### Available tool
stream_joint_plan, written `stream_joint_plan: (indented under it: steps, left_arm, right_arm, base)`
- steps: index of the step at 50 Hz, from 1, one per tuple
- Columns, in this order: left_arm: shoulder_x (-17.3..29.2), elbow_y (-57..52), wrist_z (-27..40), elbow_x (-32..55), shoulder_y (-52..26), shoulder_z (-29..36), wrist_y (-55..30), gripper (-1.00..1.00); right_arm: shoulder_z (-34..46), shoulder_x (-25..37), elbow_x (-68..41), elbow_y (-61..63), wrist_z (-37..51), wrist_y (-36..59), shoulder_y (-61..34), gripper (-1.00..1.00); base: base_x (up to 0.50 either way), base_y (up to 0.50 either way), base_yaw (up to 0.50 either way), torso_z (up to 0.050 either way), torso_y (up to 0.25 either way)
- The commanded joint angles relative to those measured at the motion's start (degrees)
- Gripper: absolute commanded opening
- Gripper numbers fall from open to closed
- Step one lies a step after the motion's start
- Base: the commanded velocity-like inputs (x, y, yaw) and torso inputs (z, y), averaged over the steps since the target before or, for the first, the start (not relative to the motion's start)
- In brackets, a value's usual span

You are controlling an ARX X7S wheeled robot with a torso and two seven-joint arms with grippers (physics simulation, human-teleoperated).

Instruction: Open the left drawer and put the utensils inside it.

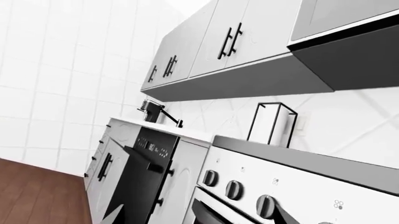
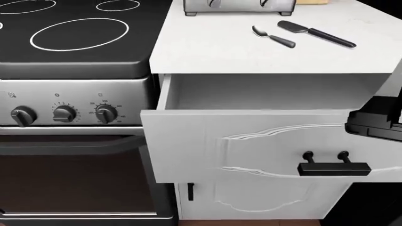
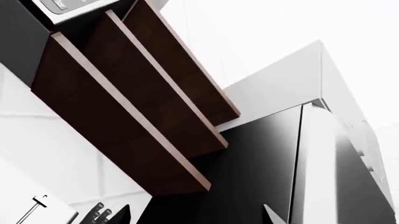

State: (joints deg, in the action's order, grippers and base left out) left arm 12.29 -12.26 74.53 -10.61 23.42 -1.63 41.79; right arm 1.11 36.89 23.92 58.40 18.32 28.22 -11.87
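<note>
On countertop: spoon (image 2: 272, 36) + spatula (image 2: 316, 33), apart | left drawer (image 2: 251, 141) open, inside mostly hidden | right gripper (image 2: 377, 120) cropped, jaw state unreadable | left gripper unseen

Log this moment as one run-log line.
left drawer: open, inside bare | spoon, spatula: on counter | right gripper: near drawer front, state unclear | left gripper: unseen

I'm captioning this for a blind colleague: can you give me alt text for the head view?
A white drawer with curvy moulding and a black handle stands pulled open below a white counter, where a small spoon and a black-handled spatula lie side by side. A black stove with three knobs sits to the left, and part of a dark gripper shows at the right edge.
</note>
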Motion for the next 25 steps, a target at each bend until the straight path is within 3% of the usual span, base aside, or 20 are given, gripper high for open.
stream_joint_plan:
  steps: [1, 25]
  left_arm:
    - [0.09, 0.16, -0.04, 0.0, -0.03, 0.05, 0.06, 1.0]
    - [0.32, -0.04, -0.2, 0.19, -0.23, 0.08, 0.05, 1.0]
  right_arm:
    - [-0.47, -1.33, -0.11, -0.34, -0.36, -0.64, -0.21, 1.0]
    - [-0.13, -2.71, 1.33, -0.33, -2.17, -0.98, -0.28, 1.0]
  base:
    - [0.0, 0.0, 0.0, 0.05, 0.037]
    - [0.0, 0.0, 0.0, 0.05, 0.039]
